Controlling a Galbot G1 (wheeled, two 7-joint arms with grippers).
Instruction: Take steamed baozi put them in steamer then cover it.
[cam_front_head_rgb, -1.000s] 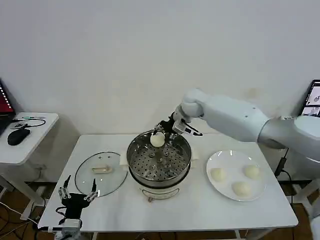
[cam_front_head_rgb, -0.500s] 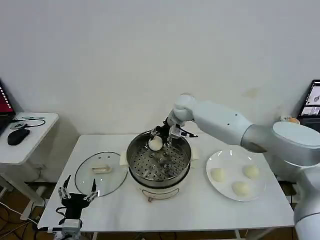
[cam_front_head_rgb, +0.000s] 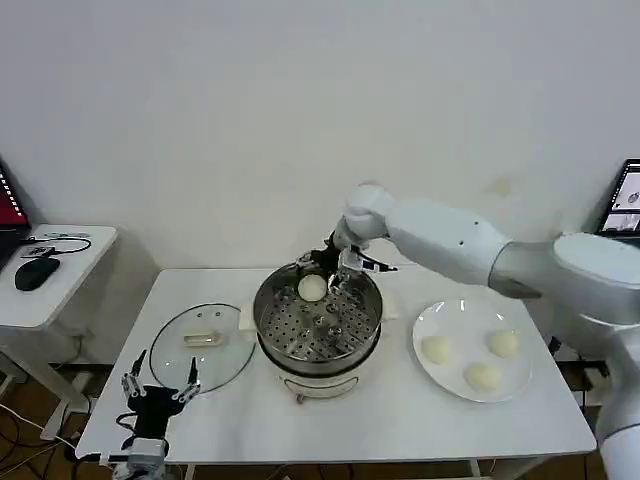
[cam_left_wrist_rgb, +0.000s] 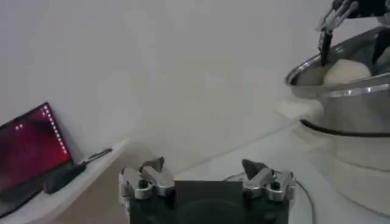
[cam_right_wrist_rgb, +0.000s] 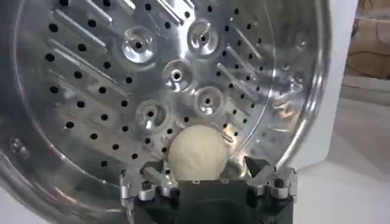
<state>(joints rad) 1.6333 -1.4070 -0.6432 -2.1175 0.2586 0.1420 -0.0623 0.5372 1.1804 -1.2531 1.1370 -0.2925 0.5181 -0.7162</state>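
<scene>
At frame centre, the right pincer (cam_front_head_rgb: 334, 272) hangs released over the shiny round steel steamer (cam_front_head_rgb: 318, 322); the smooth cream-white baozi (cam_front_head_rgb: 312, 288) sits directly below, on the perforated tray between its fingers.

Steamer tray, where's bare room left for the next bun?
The steamer holds one baozi at its far rim, with the right gripper open over it. The tray's near and middle parts are bare. The crowded spot is that far edge.
</scene>
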